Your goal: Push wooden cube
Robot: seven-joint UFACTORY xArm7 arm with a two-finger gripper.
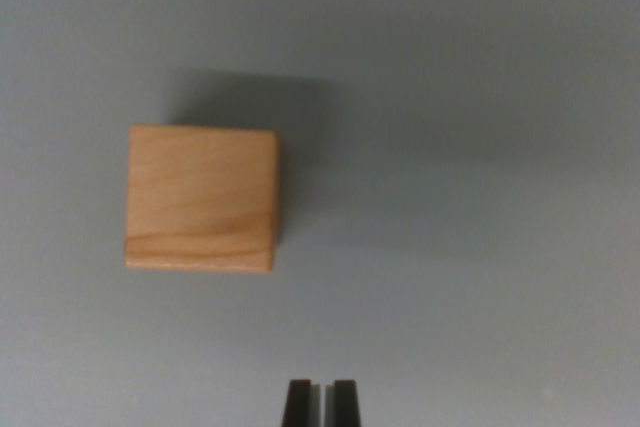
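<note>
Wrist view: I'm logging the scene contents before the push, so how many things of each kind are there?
Light-brown wooden cube: 1
Dark gripper, fingertips only, at the bottom edge: 1
Plain grey table surface: 1
Total: 3

One of three items I log from here: worktop (pixel 500 67), plain grey, matte, filling most of my wrist view. A soft dark shadow (pixel 250 97) lies across its upper middle.
</note>
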